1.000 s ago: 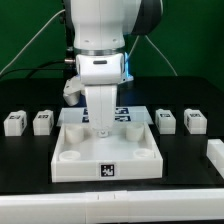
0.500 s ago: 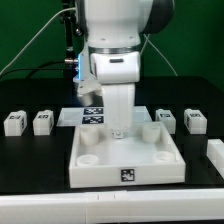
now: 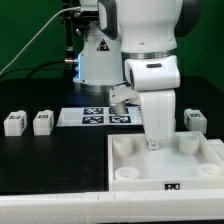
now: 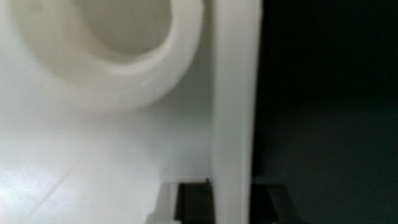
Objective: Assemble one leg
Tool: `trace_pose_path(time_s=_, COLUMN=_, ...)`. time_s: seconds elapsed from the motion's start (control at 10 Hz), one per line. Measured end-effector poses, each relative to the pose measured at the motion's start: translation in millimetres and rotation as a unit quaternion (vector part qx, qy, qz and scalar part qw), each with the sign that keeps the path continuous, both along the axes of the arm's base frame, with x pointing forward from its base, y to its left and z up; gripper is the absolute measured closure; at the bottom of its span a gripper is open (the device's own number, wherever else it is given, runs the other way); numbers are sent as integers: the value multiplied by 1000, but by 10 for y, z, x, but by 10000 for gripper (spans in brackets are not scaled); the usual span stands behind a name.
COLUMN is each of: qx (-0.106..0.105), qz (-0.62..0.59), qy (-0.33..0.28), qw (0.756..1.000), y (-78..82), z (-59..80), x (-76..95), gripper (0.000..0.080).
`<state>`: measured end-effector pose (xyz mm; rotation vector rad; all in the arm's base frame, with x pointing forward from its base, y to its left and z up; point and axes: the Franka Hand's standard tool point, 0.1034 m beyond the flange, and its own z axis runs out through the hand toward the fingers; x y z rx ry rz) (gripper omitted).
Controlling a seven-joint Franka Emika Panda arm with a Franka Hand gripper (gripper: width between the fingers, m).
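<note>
My gripper (image 3: 153, 143) is shut on the back wall of the large white square tray-like part (image 3: 140, 184), which lies on the black table at the exterior view's lower right. In the wrist view my gripper (image 4: 231, 205) has one dark finger (image 4: 191, 202) on each side of the tray's thin upright wall (image 4: 233, 100), and a round corner hole (image 4: 98, 45) lies beside it. Two small white legs (image 3: 13, 123) (image 3: 42, 121) with tags stand at the exterior view's left. Another leg (image 3: 195, 120) stands at the right behind the tray. A fourth leg is hidden.
The marker board (image 3: 95, 117) lies flat on the table behind the tray, left of my arm. A black post with cables (image 3: 70, 45) stands at the back. A tag (image 3: 172, 186) marks the tray's front wall.
My arm has slid the tray from the middle of the table to the exterior view's right and nearer the front edge. The marker board is now uncovered.
</note>
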<state>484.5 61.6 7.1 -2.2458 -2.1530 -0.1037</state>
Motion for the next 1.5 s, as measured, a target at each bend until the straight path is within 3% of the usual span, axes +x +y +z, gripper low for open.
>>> trace_pose_path(time_s=0.2, qx=1, qz=-9, qy=1, qw=1000, y=33, z=-15, x=101, gripper=749)
trace_pose_path(time_s=0.8, qx=-12, qz=-18, qy=30, qw=999, y=33, z=-17, x=95, gripper=748)
trace_pose_path(time_s=0.9, qx=-12, qz=-18, qy=31, qw=999, y=31, z=-24, x=93, gripper=650)
trace_pose_path(time_s=1.0, qx=-12, qz=-18, qy=31, qw=999, y=29, z=-26, x=92, gripper=650)
trace_pose_path(time_s=1.1, qx=-12, qz=-18, qy=31, qw=999, y=28, z=-27, x=91, gripper=425)
trace_pose_path(time_s=1.2, qx=-12, qz=-19, qy=30, qw=999, y=28, z=-25, x=94, gripper=425)
trace_pose_path(time_s=1.4, qx=-12, qz=-19, qy=30, qw=999, y=27, z=-21, x=101, gripper=180)
trace_pose_path(time_s=1.5, qx=-12, qz=-19, qy=30, qw=999, y=27, z=-20, x=102, gripper=159)
